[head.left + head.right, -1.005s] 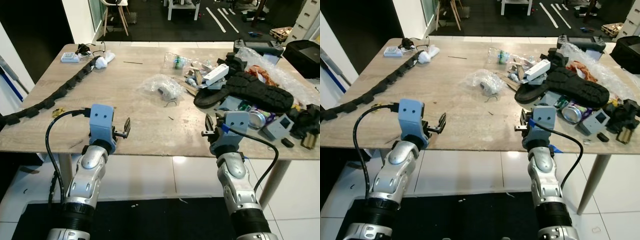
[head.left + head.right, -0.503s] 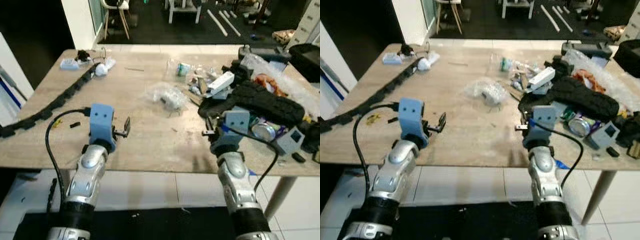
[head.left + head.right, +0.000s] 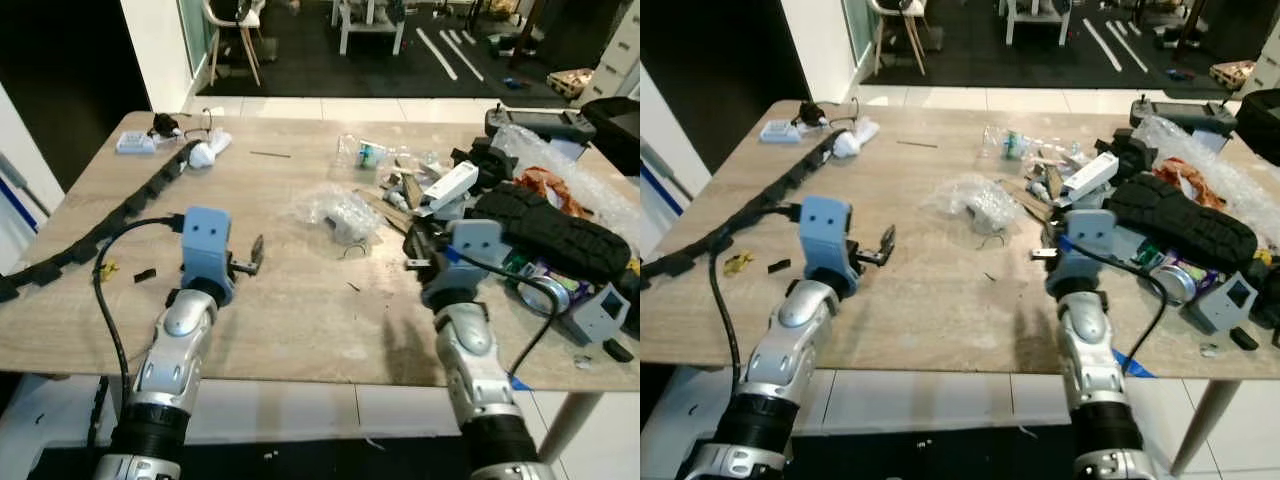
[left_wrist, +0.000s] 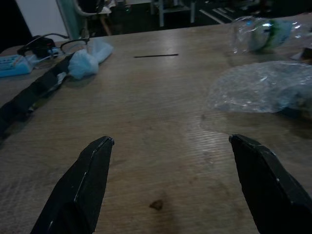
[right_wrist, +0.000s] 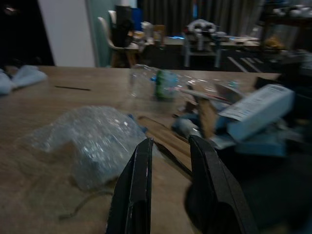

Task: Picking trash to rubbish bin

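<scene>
Arms of silver metal reach up from the near edge of a pale wooden worktop (image 3: 290, 320), each bent at the elbow with its blue wrist housing raised over the surface. The left gripper (image 3: 254, 256) hovers above bare wood toward the near left part of the worktop, its two black fingers (image 4: 87, 180) spread wide with nothing between them. The right gripper (image 3: 415, 250) hangs over the middle of the worktop, toward the right; its fingers (image 5: 136, 187) stand close together with a thin gap, gripping nothing, and point toward wooden sticks to the right of a crumpled clear plastic bag (image 3: 335, 208) lying near the worktop's middle.

Trash is heaped along the right edge and far right corner: a black shoe (image 3: 555, 225) sole up, a white box (image 3: 450, 186), a drink can (image 3: 553, 286), a small grey box (image 3: 600, 312) and sheets of bubble wrap (image 3: 575, 175). A clear plastic bottle (image 3: 365, 152) with a green label lies toward the far edge, beyond the bag. A black cable chain (image 3: 110, 215) runs along the left edge, from the far left corner toward the near one. At the far left corner sit a crumpled white wad (image 3: 205, 150) and a small pale blue device (image 3: 135, 143).
</scene>
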### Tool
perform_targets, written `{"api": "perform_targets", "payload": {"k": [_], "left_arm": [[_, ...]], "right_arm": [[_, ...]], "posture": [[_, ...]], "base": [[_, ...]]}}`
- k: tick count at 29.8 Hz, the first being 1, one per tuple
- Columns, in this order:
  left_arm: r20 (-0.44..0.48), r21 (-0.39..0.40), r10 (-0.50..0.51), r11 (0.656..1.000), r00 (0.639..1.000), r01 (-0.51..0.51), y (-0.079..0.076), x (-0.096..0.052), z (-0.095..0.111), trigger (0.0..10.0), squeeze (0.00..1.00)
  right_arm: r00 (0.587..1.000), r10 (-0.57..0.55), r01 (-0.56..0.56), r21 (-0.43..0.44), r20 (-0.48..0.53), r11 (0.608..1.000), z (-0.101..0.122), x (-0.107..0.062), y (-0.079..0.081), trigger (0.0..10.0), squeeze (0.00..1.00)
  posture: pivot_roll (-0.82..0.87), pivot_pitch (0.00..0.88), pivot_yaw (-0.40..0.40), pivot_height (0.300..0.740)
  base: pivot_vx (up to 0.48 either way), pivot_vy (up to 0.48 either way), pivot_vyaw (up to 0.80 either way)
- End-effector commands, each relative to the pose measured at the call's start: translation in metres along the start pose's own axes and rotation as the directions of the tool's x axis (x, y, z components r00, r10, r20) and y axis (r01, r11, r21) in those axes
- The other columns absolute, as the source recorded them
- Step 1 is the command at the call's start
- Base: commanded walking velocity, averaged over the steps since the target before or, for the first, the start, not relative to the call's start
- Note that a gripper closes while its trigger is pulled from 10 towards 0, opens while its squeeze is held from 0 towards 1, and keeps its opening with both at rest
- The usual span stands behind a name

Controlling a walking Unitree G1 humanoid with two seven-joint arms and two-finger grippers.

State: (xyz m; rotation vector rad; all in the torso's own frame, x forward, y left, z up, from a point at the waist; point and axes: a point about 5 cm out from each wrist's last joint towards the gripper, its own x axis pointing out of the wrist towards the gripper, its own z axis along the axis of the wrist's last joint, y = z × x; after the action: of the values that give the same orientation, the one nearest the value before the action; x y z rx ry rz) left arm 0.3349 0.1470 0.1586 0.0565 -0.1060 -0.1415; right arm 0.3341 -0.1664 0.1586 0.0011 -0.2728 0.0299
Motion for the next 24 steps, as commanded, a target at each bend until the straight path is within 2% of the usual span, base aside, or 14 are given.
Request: {"api": "perform_targets", "payload": {"k": [1,4,5,10,11,12,13,14,15,24], "left_arm": [[-0.017,0.008,-0.014,1.0,1.0,0.014,0.0,-0.001,-0.004,10.0,0.0],[-0.02,0.011,-0.026,1.0,0.999,0.026,-0.001,0.0,-0.004,10.0,0.0],[-0.021,0.012,-0.031,0.999,0.999,0.032,-0.002,0.002,-0.004,10.0,0.0],[-0.017,0.008,-0.028,1.0,0.999,0.028,-0.003,0.003,-0.003,10.0,0.0],[-0.015,0.007,-0.025,1.0,1.0,0.025,-0.003,0.003,-0.002,10.0,0.0],[-0.015,0.007,-0.025,1.0,1.0,0.025,-0.003,0.003,-0.002,10.0,0.0],[-0.014,0.005,-0.023,1.0,1.0,0.023,-0.003,0.003,-0.002,10.0,0.0],[-0.014,0.004,-0.02,1.0,1.0,0.02,-0.003,0.003,-0.002,10.0,0.0],[-0.014,0.004,-0.02,1.0,1.0,0.02,-0.004,0.002,-0.002,10.0,0.0],[-0.023,0.014,-0.022,1.0,0.999,0.022,0.0,0.001,-0.004,10.0,0.0]], "right_arm": [[1.0,0.014,-0.014,0.008,-0.014,1.0,-0.003,0.0,-0.003,10.0,0.0],[0.999,0.052,-0.052,0.006,-0.015,0.999,-0.001,0.004,-0.002,10.0,0.0],[0.997,0.075,-0.075,-0.009,-0.004,0.997,0.004,0.011,-0.005,10.0,0.0],[0.995,0.101,-0.101,-0.01,0.005,0.995,0.01,0.019,-0.007,10.0,0.0],[0.993,0.12,-0.12,0.0,0.006,0.993,0.012,0.021,-0.006,10.0,0.07],[0.993,0.12,-0.12,0.0,0.006,0.993,0.012,0.021,-0.006,10.0,0.07],[0.992,0.127,-0.127,0.005,0.005,0.992,0.012,0.021,-0.005,10.0,0.29],[0.99,0.141,-0.141,0.01,0.004,0.99,0.011,0.021,-0.004,10.0,0.95],[0.987,0.16,-0.16,0.017,-0.002,0.987,0.009,0.019,0.0,10.0,1.0],[0.969,0.245,-0.243,0.048,-0.04,0.969,-0.002,0.014,0.01,10.0,1.0]], "posture": [[-0.01,0.09,0.062,0.74],[-0.01,0.09,0.064,0.74],[-0.01,0.091,0.064,0.74],[-0.01,0.094,0.062,0.74],[-0.01,0.102,0.05,0.74],[-0.01,0.102,0.05,0.74],[-0.01,0.102,0.05,0.74],[0.0,0.109,0.047,0.74],[0.0,0.109,0.047,0.74],[0.0,0.123,0.056,0.74]], "base": [[0.337,0.0,0.0],[0.335,0.0,0.0],[0.337,0.0,0.0],[0.337,0.0,0.0],[0.337,0.0,0.0],[0.337,0.0,0.0],[0.334,0.0,0.0],[0.334,0.0,0.0],[0.337,0.0,0.0],[0.337,0.0,0.0]]}}
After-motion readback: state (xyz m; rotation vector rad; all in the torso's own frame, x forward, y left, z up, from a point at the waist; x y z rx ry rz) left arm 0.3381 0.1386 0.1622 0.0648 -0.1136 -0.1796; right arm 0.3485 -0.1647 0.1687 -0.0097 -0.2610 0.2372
